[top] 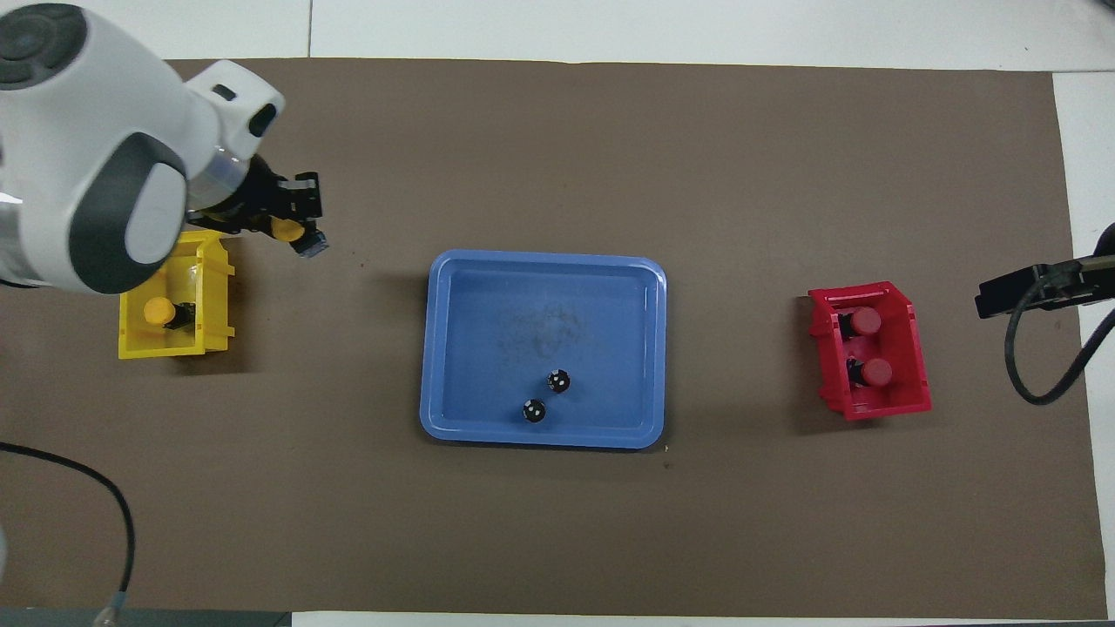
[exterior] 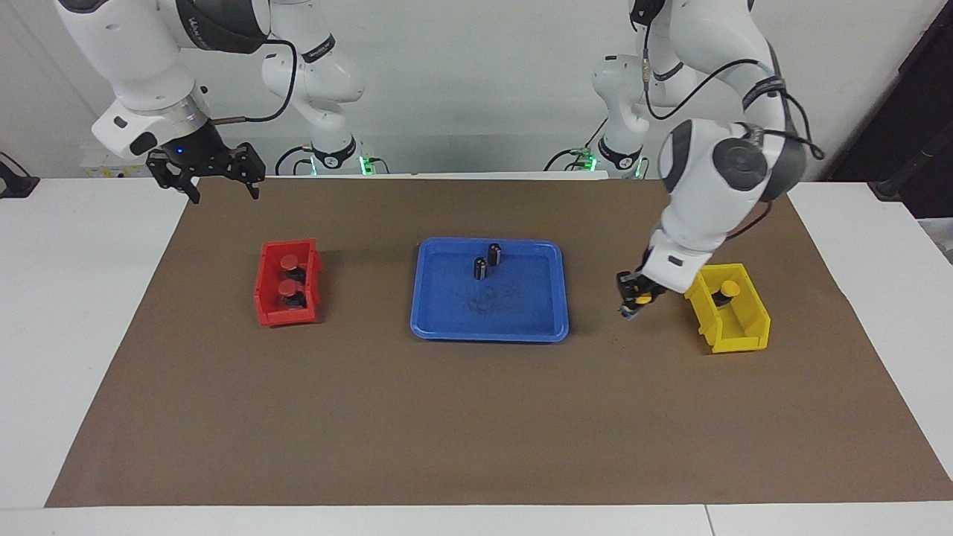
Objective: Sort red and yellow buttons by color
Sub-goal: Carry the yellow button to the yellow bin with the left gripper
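The left gripper (exterior: 633,301) is clamped on a yellow button (exterior: 639,300), up over the mat just beside the yellow bin (exterior: 737,327), toward the tray (exterior: 447,327); the right gripper (exterior: 206,173) waits, jaws apart.

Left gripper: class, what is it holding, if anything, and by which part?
The left gripper holds a yellow button, clamped around its yellow cap, over the mat beside the yellow bin.
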`<act>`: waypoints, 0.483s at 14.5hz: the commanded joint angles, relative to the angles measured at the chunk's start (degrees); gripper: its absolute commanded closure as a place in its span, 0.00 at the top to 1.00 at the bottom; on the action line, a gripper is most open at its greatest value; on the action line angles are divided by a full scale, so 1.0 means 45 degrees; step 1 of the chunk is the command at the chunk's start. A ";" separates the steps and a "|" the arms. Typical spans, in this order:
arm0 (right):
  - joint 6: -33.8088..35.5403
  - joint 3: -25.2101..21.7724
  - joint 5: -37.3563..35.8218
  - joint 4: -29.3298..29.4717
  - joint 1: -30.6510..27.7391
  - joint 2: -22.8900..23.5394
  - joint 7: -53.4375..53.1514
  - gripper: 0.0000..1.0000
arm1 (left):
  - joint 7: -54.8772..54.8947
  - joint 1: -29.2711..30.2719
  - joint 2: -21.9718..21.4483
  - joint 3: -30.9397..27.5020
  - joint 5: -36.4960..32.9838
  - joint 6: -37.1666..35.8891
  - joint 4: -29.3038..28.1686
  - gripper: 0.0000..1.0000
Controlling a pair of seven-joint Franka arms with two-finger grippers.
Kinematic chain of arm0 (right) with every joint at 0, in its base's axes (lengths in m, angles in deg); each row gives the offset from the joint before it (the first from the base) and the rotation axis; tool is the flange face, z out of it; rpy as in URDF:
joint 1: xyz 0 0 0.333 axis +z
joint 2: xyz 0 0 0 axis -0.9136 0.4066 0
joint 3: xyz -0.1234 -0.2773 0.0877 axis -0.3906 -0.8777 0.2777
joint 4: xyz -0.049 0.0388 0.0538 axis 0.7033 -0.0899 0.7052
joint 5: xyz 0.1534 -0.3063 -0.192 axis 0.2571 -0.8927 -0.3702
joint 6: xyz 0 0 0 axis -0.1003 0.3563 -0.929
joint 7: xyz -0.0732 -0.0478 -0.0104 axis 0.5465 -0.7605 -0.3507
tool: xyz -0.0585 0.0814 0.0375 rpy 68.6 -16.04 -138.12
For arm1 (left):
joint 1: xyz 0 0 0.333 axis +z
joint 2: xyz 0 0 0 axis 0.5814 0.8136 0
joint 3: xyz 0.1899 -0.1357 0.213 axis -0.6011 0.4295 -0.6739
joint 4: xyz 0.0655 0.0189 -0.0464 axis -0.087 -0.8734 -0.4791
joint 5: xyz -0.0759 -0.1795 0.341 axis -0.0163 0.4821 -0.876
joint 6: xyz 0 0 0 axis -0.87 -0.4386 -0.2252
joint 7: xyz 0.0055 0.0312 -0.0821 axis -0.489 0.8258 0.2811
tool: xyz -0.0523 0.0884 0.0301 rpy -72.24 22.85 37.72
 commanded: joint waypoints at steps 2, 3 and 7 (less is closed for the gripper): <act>-0.0012 0.0155 0.0235 0.0252 -0.0247 0.0151 -0.0147 1.00 | 0.2760 0.1344 -0.0267 0.0077 -0.0166 0.0118 -0.0826 0.01; -0.0012 0.0155 0.0235 0.0310 -0.0228 0.0170 -0.0147 1.00 | 0.3735 0.1754 -0.0383 0.0076 -0.0263 0.0352 -0.1080 0.01; 0.0007 0.0174 0.0216 0.0526 -0.0189 0.0268 -0.0128 1.00 | 0.6981 0.2636 -0.0580 0.0057 -0.0323 0.0881 -0.1727 0.01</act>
